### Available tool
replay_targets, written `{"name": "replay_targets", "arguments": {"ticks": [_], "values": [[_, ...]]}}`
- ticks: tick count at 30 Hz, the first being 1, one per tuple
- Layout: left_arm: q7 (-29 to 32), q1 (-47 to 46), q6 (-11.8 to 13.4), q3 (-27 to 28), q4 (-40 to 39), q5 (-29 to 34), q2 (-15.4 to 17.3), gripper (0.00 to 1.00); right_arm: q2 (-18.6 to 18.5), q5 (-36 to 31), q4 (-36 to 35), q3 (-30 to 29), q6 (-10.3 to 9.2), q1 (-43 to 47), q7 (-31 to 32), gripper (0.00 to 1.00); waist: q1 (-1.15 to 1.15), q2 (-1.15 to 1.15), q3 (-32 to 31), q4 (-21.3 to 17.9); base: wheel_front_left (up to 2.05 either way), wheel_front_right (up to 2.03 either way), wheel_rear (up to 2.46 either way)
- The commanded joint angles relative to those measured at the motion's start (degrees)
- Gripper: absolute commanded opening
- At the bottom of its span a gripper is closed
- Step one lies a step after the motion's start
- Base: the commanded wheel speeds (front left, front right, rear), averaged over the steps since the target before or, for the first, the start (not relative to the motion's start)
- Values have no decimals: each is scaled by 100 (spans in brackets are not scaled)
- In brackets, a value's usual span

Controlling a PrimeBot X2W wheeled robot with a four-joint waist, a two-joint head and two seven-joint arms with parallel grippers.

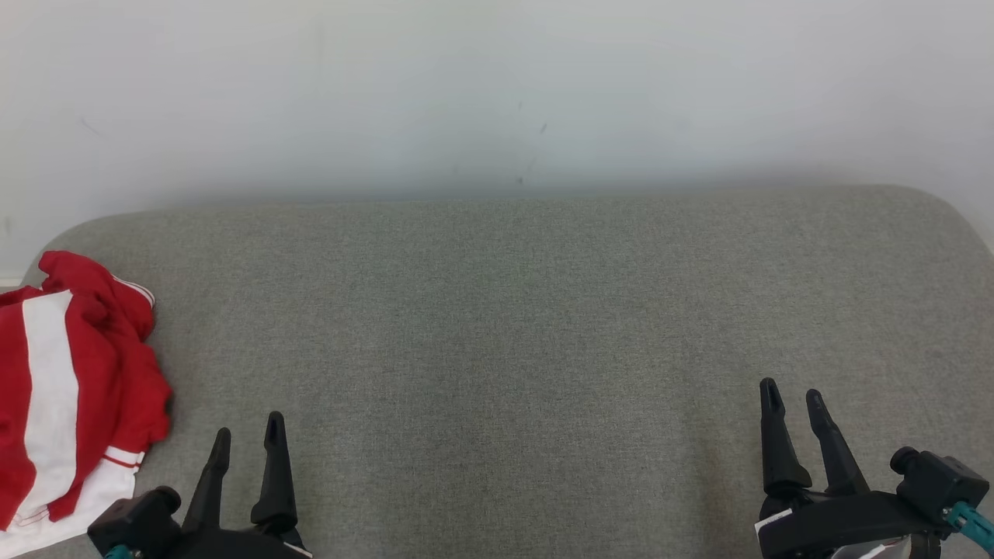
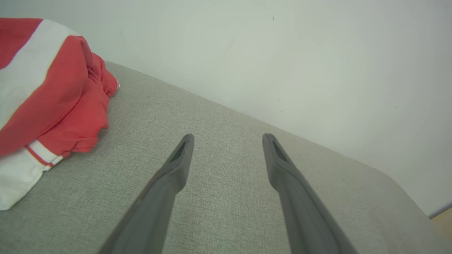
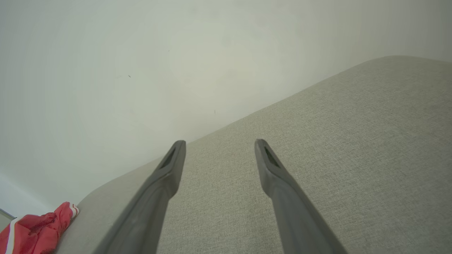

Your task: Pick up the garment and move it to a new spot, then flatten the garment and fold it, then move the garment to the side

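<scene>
The garment [image 1: 85,365], red with a broad white band and thin striped trim, lies bunched at the far left edge of the grey fabric surface [image 1: 505,326]. Any lettering on it is hidden. My left gripper [image 1: 248,425] hovers low just to its right, open and empty, apart from the cloth. In the left wrist view the garment [image 2: 63,102] sits to the left of the spread fingers of the left gripper [image 2: 227,135]. My right gripper [image 1: 790,390] stands open and empty at the lower right. In the right wrist view the right gripper [image 3: 219,141] is wide apart and the garment [image 3: 35,231] is small at the bottom left.
A plain white wall [image 1: 497,93] rises directly behind the grey surface. The surface has rounded far corners [image 1: 932,202]. A strip of wooden floor [image 2: 443,220] shows past its edge in the left wrist view.
</scene>
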Motion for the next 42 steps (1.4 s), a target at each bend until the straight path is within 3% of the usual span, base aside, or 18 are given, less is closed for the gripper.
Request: {"name": "replay_targets", "arguments": {"ticks": [1, 25, 42], "values": [[-48, 39, 23, -19, -85, 121, 46, 100, -19, -137, -60, 7, -6, 6, -45, 100, 0, 0, 2, 0, 0, 0, 0], [-401, 109, 98, -108, -327, 1465, 88, 100, -10, -1643, -130, 87, -9, 54, -395, 100, 0, 0, 25, 24, 0, 0, 0], [-589, 214, -29, -29, -427, 2073, 68, 100, -9, -2389, -185, 38, -10, 88, -580, 100, 0, 0, 9, 29, 0, 0, 0]]}}
